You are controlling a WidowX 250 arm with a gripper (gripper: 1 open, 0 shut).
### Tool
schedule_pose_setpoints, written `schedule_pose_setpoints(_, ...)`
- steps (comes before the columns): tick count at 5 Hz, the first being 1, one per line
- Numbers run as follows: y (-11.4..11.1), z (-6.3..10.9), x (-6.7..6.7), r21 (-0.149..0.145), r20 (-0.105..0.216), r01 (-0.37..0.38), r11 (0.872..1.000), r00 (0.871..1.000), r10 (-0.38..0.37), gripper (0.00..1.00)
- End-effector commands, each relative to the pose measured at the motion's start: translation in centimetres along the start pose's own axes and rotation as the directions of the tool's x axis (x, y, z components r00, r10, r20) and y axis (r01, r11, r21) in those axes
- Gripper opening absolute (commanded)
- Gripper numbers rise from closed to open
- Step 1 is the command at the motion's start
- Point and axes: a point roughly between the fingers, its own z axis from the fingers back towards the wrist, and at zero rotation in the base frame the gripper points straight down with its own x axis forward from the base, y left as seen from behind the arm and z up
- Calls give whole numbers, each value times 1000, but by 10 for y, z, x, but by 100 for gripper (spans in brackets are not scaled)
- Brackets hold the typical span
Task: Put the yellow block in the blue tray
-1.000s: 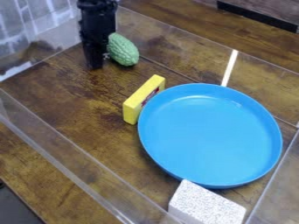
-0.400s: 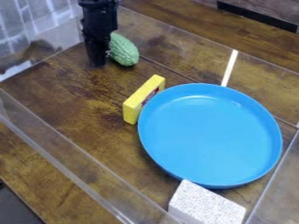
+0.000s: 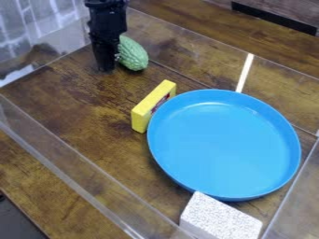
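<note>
Jaws of black metal, pressed shut, hang low over the far left part of the brown wooden table, right beside a green bumpy oval object; whether they touch it I can't tell from where I'm standing. The small yellow rectangular block, a reddish mark on it, lies out on the bare wood around the middle of the table, just beside the upper left rim of the big round blue plastic tray, and outside it. That tray takes up much of the table's right side, with nothing lying in it. By the tray's near rim, toward the near right corner of the table, sits a white speckled foam-like block. Beyond the tray, a thin white strip runs along the wood. Clear plastic walls edge the table on the left.
</note>
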Motion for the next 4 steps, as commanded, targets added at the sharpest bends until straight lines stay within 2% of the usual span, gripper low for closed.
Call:
schedule_pose_setpoints(1, 4, 20, 8, 31, 51, -3, 1000, 999, 1, 0)
schedule_pose_setpoints(4, -2, 17, 7, -4, 65, -14, 1000, 998, 14, 0)
